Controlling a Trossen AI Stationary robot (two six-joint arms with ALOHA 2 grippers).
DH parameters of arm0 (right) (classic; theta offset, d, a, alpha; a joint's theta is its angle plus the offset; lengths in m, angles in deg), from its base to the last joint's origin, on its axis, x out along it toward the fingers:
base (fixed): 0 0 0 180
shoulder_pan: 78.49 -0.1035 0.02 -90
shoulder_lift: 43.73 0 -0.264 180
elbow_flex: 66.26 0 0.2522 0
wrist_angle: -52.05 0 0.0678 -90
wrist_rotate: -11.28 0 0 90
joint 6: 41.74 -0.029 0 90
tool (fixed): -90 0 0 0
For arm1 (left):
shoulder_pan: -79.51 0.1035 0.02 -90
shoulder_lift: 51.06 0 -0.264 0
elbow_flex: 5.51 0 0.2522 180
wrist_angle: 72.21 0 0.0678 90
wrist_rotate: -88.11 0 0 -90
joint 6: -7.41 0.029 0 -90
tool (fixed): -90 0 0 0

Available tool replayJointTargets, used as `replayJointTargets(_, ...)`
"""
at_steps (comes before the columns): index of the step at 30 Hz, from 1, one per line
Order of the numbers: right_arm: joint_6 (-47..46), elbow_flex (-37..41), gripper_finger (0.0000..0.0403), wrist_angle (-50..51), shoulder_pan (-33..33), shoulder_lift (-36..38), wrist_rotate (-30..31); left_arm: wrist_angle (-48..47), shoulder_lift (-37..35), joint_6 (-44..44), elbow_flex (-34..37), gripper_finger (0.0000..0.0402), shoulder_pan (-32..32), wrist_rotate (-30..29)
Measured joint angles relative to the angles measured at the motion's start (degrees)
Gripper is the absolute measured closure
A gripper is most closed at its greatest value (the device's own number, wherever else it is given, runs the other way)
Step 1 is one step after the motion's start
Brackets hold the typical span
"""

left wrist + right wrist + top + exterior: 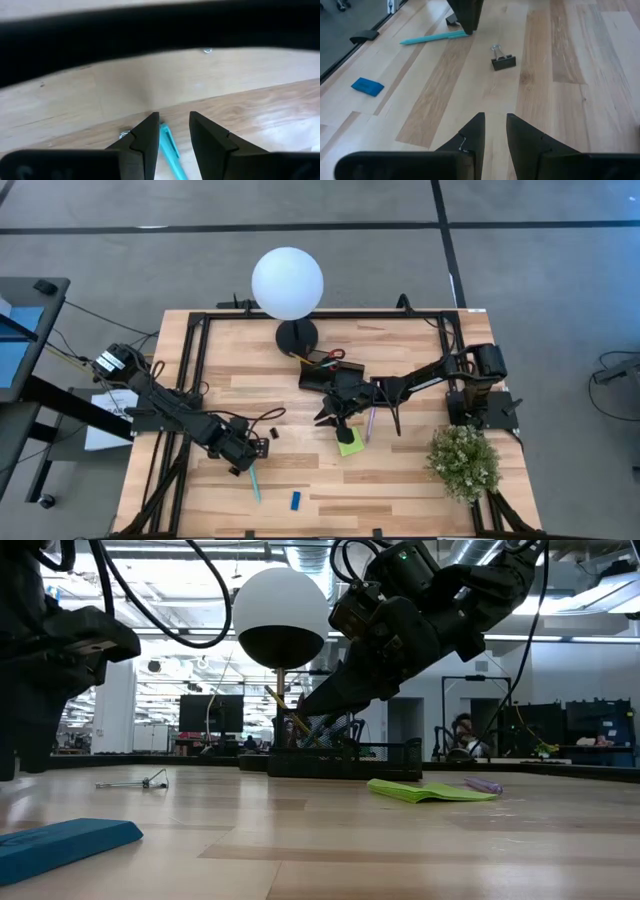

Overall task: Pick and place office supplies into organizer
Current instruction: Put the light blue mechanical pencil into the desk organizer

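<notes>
overhead, table-level, two wrist close-ups

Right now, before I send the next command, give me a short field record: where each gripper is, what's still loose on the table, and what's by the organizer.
left gripper: low over the table's front left, fingers apart, nothing between them, over the light-blue pen
right gripper: mid-table beside the organizer, fingers apart, empty
loose items: light-blue pen, black binder clip, blue eraser, lime-green sticky pad, purple pen
organizer contents: red-handled scissors and pencils visible inside
bystanders: white globe lamp, potted plant
</notes>
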Motion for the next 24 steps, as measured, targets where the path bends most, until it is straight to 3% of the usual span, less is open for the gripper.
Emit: replayJointTargets(24,0.00,0.00,0.0331,0.00,0.00,0.00,-0.02,-1.59,0.22,-3.71,-0.05,0.0301,0.02,1.57)
